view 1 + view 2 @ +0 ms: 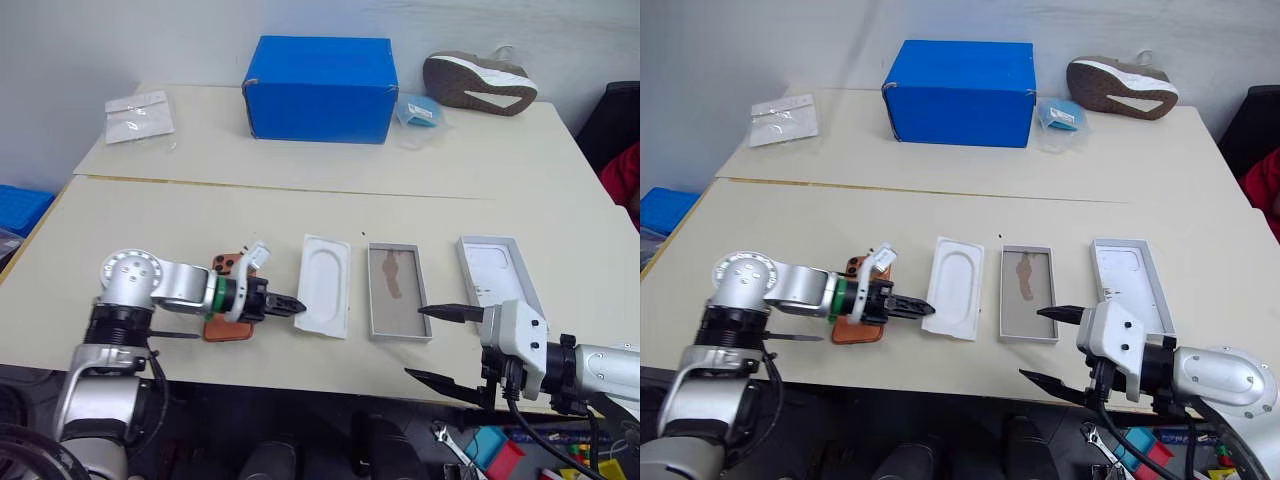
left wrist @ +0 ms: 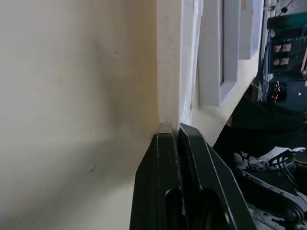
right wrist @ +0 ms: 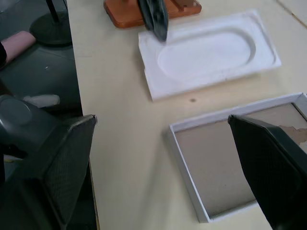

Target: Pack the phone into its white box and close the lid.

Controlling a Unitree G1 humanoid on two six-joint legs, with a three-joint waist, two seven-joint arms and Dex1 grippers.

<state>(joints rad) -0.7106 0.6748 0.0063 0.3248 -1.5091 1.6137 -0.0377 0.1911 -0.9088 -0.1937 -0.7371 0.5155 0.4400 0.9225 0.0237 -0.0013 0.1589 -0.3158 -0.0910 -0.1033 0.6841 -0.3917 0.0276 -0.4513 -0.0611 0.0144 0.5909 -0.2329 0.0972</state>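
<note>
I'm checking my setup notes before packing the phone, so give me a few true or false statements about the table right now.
1. The left gripper is shut, its tips at the edge of the white moulded insert. True.
2. The phone lies inside the white box. False: it lies on the table beside the insert, and the box is empty.
3. The right gripper is open. True.
4. The lid covers the box. False: it lies open beside it.
</note>
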